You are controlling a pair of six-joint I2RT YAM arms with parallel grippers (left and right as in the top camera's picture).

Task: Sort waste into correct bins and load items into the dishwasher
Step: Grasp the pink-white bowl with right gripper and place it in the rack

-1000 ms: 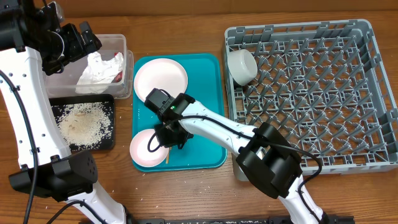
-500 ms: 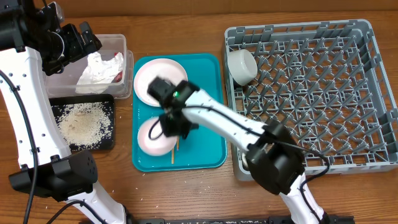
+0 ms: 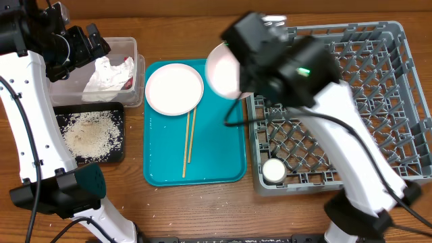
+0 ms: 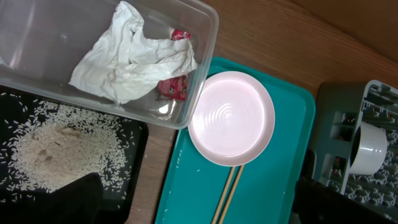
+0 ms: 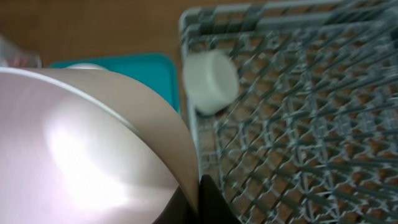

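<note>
Right claw [image 3: 237, 62] is up in a blur at 12 o'clock of the overhead view, clamped on the pink plate [image 3: 226, 71]. That plate hangs in the air, tilted, over the seam between the teal tray [image 3: 223, 152] and the rack [image 3: 378, 101], which fills the 3 o'clock side of the bench [image 3: 189, 27]. A cup [image 3: 273, 171] sits in the rack's 7 o'clock corner. On the tray, the white plate [image 3: 174, 89] lies at the 11 o'clock end, with the chopsticks [image 3: 187, 142] running off toward 6 o'clock from it. At 10 o'clock the left claw [image 3: 82, 42] hovers over the tub [image 3: 64, 91], which holds the napkin [image 3: 106, 73] and wrapper [image 3: 127, 82]. At 9 o'clock, the black tray [image 3: 115, 154] carries the rice [image 3: 88, 131].

Left wrist now: dark fingers [image 4: 81, 199] spread wide at the bottom corners, nothing between them. Napkin and wrapper are in the tub at 11 o'clock, the rice is at 8 o'clock, and the white plate is dead centre. A bowl [image 4: 370, 146] is tipped in the rack at 3 o'clock.

Right wrist: the pink plate fills the 9 o'clock half, its rim pinched between the dark claw tips at 6 o'clock. The bowl rests in the rack at 12 o'clock.
</note>
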